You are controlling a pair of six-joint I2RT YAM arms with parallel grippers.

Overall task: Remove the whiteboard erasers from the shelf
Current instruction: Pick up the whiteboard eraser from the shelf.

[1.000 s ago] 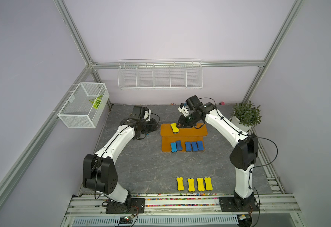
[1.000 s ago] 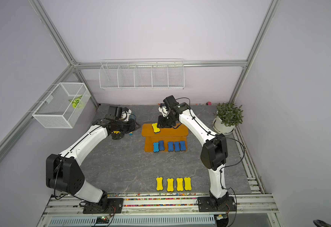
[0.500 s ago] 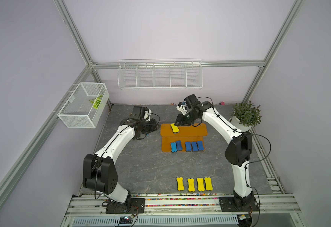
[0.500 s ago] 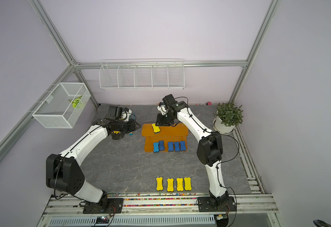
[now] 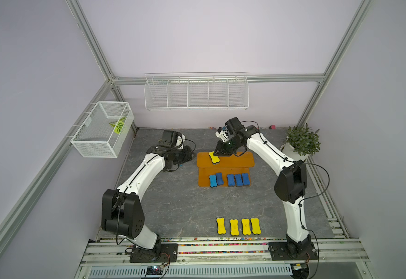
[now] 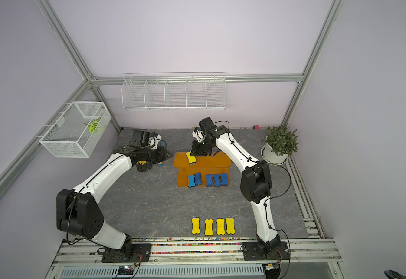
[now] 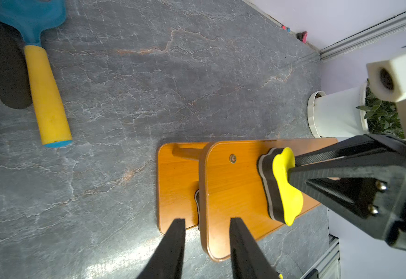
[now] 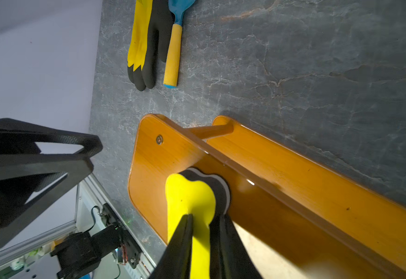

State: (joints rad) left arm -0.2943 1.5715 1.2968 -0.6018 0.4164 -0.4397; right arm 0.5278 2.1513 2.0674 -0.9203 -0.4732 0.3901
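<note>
In both top views the last yellow eraser lies skewed at the left end of the shelf, on its top board a little below frame centre. The right gripper is down on it. Five blue erasers sit on the lower tier, and four yellow erasers are lined up on the table near the bottom edge. From this height we cannot say whether the gripped eraser is clear of the board.

In the left wrist view the left gripper hangs just off the shelf's end, jaws apart and empty. We think a small advance there could nudge the shelf and shake the blue row.

In the right wrist view the right gripper's jaws look clamped across the eraser's narrow waist, with one finger on the yellow foam and one against the dark felt side. Soft foam held this way may twist or slip as it rises. A dragging felt edge could also pull the light shelf along.
</note>
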